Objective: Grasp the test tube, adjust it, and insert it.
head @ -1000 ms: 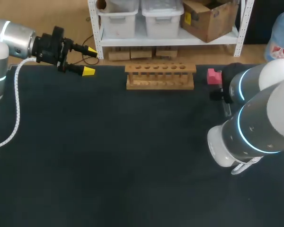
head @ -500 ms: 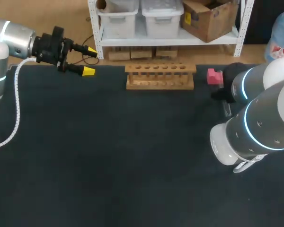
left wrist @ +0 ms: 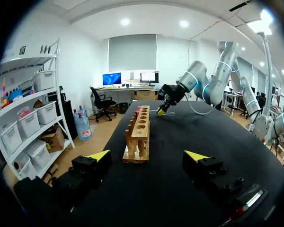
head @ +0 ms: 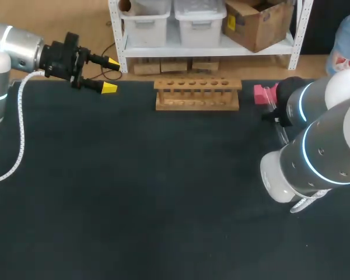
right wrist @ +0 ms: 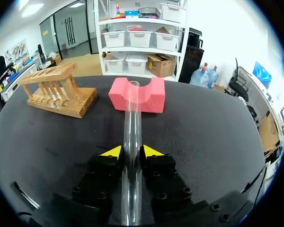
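Glass test tube (right wrist: pixel 132 118) clamped in right gripper (right wrist: pixel 131 152), pointing toward pink foam block (right wrist: pixel 154 99)

grey arms (head: pixel 324 146), blue rings (head: pixel 304 154), black yellow-tipped end effector (head: pixel 111 74)
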You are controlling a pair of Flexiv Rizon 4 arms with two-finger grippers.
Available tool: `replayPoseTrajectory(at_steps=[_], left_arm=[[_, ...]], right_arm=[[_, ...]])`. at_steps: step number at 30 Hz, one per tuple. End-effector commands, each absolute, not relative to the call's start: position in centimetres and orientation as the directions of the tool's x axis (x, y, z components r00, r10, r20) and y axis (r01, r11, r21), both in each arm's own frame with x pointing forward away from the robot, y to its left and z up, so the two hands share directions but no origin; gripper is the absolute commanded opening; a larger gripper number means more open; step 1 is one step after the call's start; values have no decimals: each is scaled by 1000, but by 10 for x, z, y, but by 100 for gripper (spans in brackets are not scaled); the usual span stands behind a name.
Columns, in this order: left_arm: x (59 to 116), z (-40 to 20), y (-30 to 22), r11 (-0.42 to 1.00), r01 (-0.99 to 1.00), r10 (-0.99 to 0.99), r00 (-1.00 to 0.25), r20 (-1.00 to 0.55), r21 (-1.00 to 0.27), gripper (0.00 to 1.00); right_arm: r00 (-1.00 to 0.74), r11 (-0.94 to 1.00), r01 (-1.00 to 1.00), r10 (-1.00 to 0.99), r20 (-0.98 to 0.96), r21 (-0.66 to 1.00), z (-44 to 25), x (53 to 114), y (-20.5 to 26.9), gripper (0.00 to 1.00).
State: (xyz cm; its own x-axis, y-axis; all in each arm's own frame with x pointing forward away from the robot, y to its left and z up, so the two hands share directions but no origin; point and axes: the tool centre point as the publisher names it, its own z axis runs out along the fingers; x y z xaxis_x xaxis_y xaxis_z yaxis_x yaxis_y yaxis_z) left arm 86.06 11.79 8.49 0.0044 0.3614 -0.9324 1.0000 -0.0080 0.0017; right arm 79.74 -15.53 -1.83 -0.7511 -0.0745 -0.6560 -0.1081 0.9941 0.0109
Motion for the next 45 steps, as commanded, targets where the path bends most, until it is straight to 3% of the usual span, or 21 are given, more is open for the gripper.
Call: replayPoseTrajectory(at_steps=[1,23,45], left_arm=[[861,84,118,-9,1000,362,5,-932,2,100],[861,84,118,-9,1000,362,5,-932,2,100],[861,84,118,-9,1000,362,5,-932,2,100]], right_arm=[[-770,997,-75,-54,-635,5,-16,796,-155,0],[-708,992,126,111,-697,29,60,769,-133,0],[-690,996,86,87,-719,39,95,753,-32,0]])
